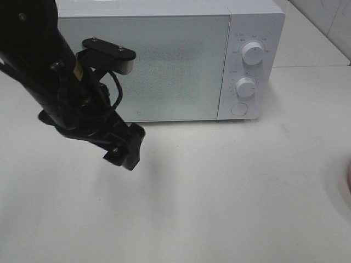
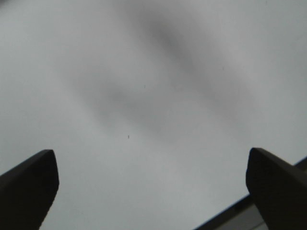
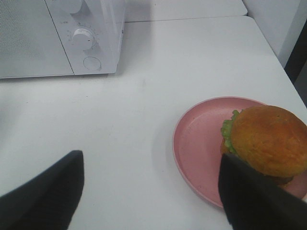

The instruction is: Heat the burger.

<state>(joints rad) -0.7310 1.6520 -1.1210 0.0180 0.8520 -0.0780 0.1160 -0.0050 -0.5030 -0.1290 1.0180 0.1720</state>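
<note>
The burger (image 3: 268, 141), with a golden-brown bun and green lettuce, sits on the right side of a pink plate (image 3: 196, 143) on the white table. My right gripper (image 3: 148, 201) is open and empty, with its one finger just in front of the burger and plate; it is out of the exterior high view. The white microwave (image 1: 164, 60) stands at the back with its door shut, and it also shows in the right wrist view (image 3: 62, 33). My left gripper (image 1: 126, 153) hangs over the table in front of the microwave's left part, open and empty (image 2: 153, 191).
The microwave has two knobs (image 1: 252, 52) and a round button (image 1: 239, 109) on its right panel. The pink plate's edge (image 1: 349, 181) just shows at the right border of the exterior high view. A tiled wall stands at the back right.
</note>
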